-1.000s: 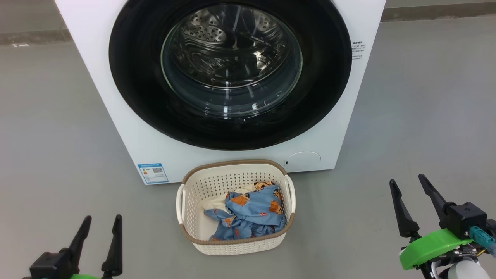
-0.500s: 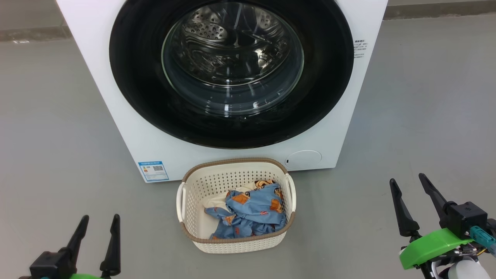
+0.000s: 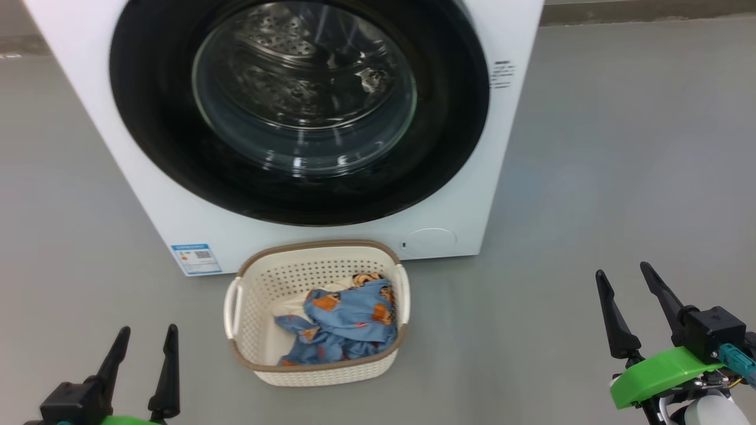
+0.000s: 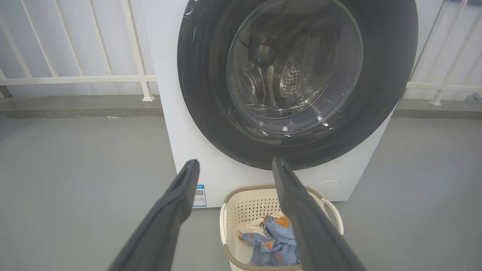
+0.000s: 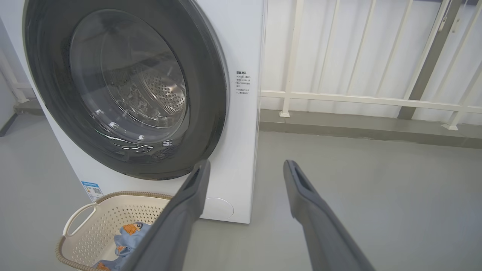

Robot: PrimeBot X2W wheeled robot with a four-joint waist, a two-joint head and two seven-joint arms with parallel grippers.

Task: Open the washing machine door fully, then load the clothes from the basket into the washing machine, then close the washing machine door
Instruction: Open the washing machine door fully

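The white washing machine [image 3: 147, 195] stands ahead with its door [image 3: 153, 106] shut flat against the front; the steel drum shows through the glass. On the floor before it sits the cream basket [image 3: 248, 283], holding light-blue bear-print clothes [image 3: 342, 321] over a cream piece. My left gripper [image 3: 147, 330] is open at the lower left, short of the basket. My right gripper [image 3: 622, 270] is open at the lower right, well clear of it. The left wrist view shows the left gripper [image 4: 236, 162] open toward the door [image 4: 388, 75] and basket [image 4: 241, 203]. In the right wrist view, the right gripper [image 5: 247, 162] points past the machine's right edge.
A white railing [image 5: 339, 98] on a low concrete kerb runs behind the machine. A blue label sticker [image 3: 196, 258] and a round filter cap [image 3: 429, 242] sit low on the machine's front. Grey floor [image 3: 620, 147] spreads to both sides.
The whole head picture has shifted left, so the camera has turned. Both grippers stay open in much the same places; door and basket have not moved.
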